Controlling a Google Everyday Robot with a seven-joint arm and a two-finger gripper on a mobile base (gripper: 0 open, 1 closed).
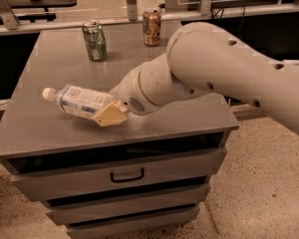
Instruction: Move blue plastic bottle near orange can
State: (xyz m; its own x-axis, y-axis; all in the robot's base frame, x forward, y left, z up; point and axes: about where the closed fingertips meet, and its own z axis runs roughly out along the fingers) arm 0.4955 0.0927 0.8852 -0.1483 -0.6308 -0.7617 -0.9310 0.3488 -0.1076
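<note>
1. The gripper sits low over the front of the grey cabinet top, clamped on the base end of the blue plastic bottle
2. The bottle lies on its side, stretching left from the gripper, with its white cap at the far end
3. The orange can stands well behind the gripper, slightly right; the green can stands behind it, slightly left

A green can stands upright at the back of the grey drawer cabinet.
</note>
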